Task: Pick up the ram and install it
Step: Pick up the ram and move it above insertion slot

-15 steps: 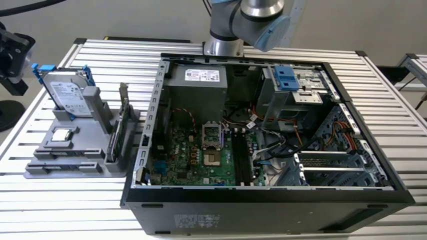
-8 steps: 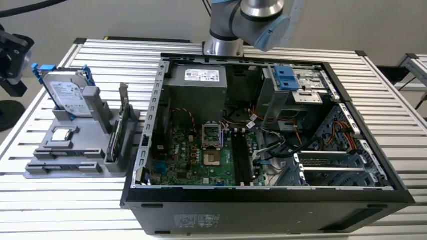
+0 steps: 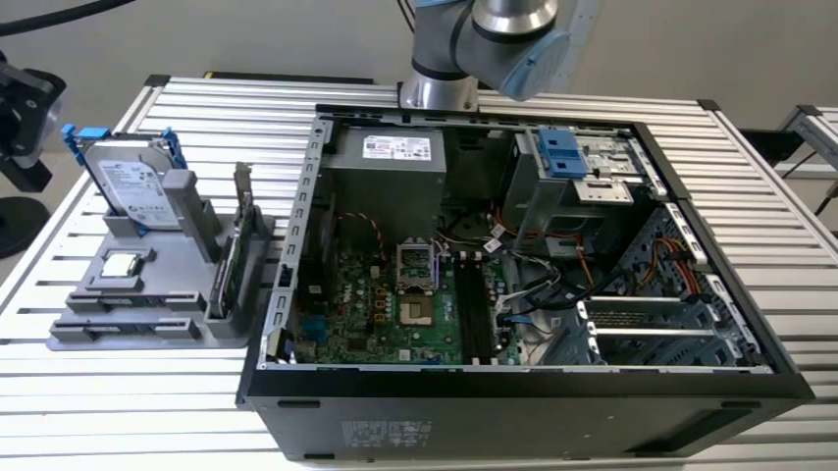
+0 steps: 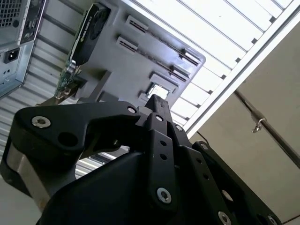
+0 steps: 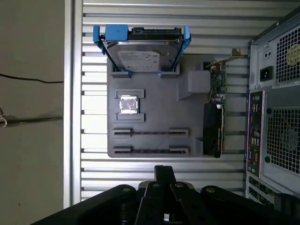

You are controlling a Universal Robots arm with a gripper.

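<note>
An open computer case (image 3: 294, 245) lies on its side across the middle of the slatted table (image 3: 786, 196). The arm's base (image 3: 439, 93) stands behind the case's far wall. Just beside the case, on the exterior view's left, sits a parts tray (image 3: 164, 285).

On the tray:
- A hard drive (image 3: 131, 186) stands at the far edge.
- A CPU chip (image 3: 122, 263) lies before the hard drive.
- Long slots (image 5: 150, 132) run along the near edge.
- A graphics card (image 3: 226, 270) stands on edge along the side next to the case.

Inside the case:
- The power supply (image 3: 387, 186) sits against the far wall.
- The motherboard (image 3: 367, 304) lies before the power supply.
- The drive bays (image 3: 576, 162) sit further toward the exterior view's right.

The gripper (image 5: 164, 169) hangs above the table off the tray's slotted edge.
</note>
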